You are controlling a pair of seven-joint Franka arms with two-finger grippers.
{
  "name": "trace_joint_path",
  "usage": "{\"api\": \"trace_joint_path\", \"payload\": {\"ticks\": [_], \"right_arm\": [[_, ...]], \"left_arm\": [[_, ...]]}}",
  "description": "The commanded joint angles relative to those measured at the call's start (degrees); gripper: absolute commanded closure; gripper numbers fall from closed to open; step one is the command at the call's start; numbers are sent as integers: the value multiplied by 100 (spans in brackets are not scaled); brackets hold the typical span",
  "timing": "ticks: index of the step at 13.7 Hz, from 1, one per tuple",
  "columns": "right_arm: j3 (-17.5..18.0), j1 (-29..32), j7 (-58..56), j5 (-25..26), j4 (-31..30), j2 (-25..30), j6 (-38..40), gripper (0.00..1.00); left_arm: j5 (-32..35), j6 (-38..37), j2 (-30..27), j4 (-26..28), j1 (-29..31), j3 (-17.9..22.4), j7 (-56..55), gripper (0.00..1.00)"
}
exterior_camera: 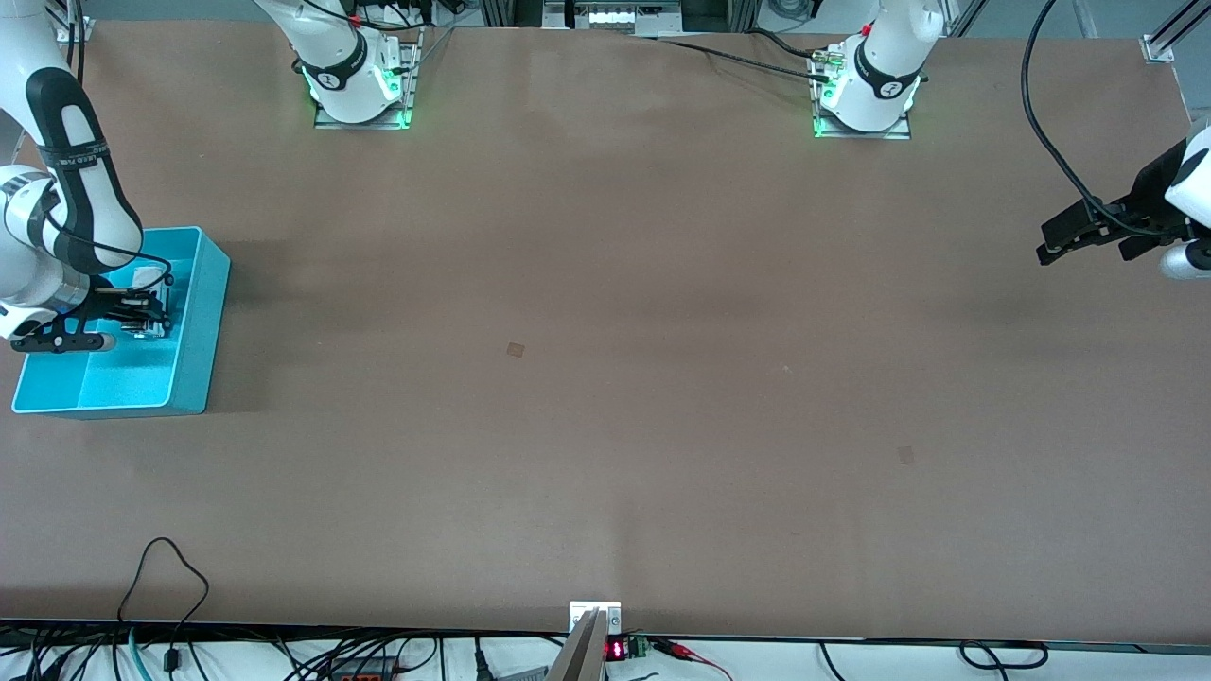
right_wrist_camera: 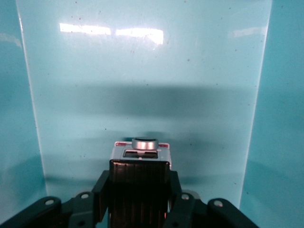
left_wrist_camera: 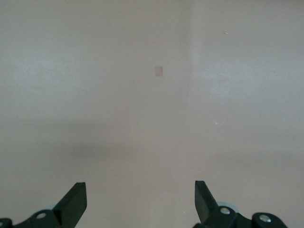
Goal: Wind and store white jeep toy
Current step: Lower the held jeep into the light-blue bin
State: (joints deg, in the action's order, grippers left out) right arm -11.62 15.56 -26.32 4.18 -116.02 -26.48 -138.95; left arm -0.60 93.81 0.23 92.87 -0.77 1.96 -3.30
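turquoise bin (exterior_camera: 194,326) under right gripper (right_wrist_camera: 138,199), seemingly clamped on white jeep toy (right_wrist_camera: 140,154)

In the front view the right gripper (exterior_camera: 142,317) sits inside the turquoise bin (exterior_camera: 203,322) and covers most of the white jeep toy (right_wrist_camera: 141,156); there the toy is too small to make out. The right wrist view shows only the toy's end and spare wheel above the fingers (right_wrist_camera: 178,199); its lower body is cut off. The left gripper (left_wrist_camera: 141,202) shows nearly whole in the front view; the left arm (exterior_camera: 1173,208) runs off the frame edge.
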Motion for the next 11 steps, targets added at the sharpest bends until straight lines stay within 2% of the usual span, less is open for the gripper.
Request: {"api": "trace_joint_path", "payload": {"ticks": [1,2,4,5,7,11], "right_arm": [[46,79,-93,56,45,-6,-26,24],[46,79,-119,56,53,2,-26,24],[46,79,-172,56,62,3,-26,12],[46,79,-181,56,62,11,-26,10],[46,79,-163,56,79,55,-18,0],[81,18,-137,47,193,537,332,0]], "left_arm": [[-142,-73,-155,135,7,-11,31,0],[-143,-82,-146,118,7,-11,40,0],[-125,-91,-129,91,-2,-11,40,0],[-125,-82,-111,74,-2,-11,49,0],[-116,-56,-111,56,7,-2,66,0],[-116,-56,-111,65,7,-2,110,0]]}}
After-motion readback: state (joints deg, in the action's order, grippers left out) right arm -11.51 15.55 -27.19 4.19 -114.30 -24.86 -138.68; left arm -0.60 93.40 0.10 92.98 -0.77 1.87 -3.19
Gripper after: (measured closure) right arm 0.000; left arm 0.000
